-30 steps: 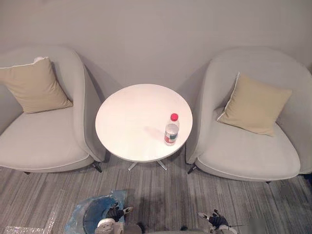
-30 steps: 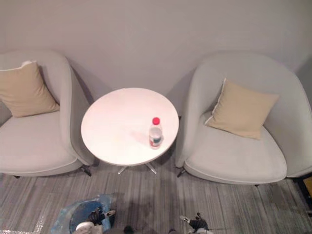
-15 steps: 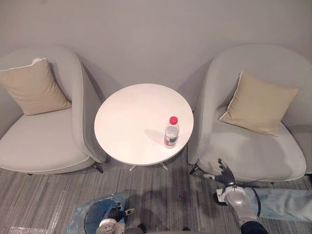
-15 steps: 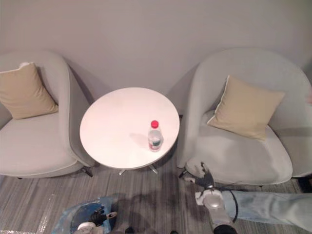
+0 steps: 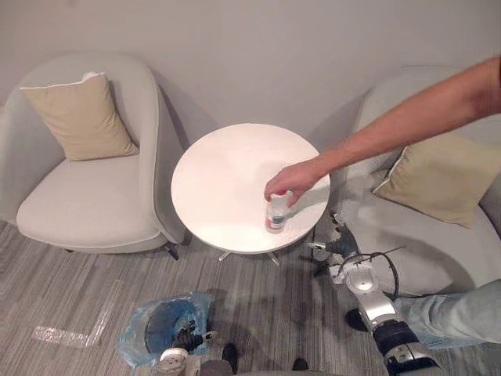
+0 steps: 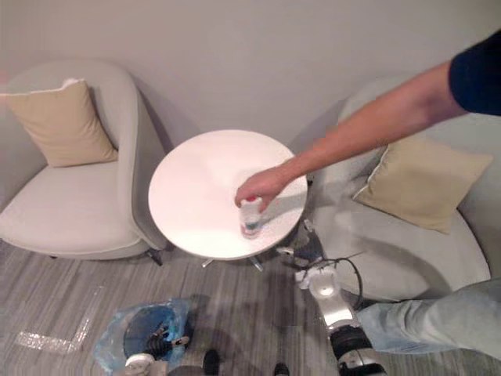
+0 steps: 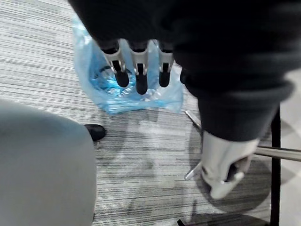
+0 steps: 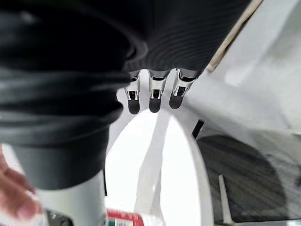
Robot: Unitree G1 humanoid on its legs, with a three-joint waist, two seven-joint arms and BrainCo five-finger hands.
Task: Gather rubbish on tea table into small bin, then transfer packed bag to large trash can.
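Note:
A clear plastic bottle (image 5: 274, 222) with a red-and-white label stands near the front right edge of the round white tea table (image 5: 227, 172). A person's hand (image 5: 291, 180) reaches in from the right and covers the bottle's cap. My right hand (image 5: 338, 251) hangs open just off the table's right edge, fingers (image 8: 150, 96) straight and pointing at the tabletop, touching nothing. On the floor in front sits the small bin lined with a blue bag (image 5: 156, 333). My left hand (image 5: 186, 342) hovers open above the bag (image 7: 127, 89), holding nothing.
A grey armchair (image 5: 86, 196) with a tan cushion (image 5: 78, 117) stands left of the table. Another armchair (image 5: 423, 243) with a cushion (image 5: 446, 184) stands right. The person's jeans leg (image 5: 454, 313) is at the lower right. Striped grey carpet lies in front.
The camera has shifted. A person's arm has come in from the right and taken the bottle's top. My right hand has risen from the floor area to the table's right edge.

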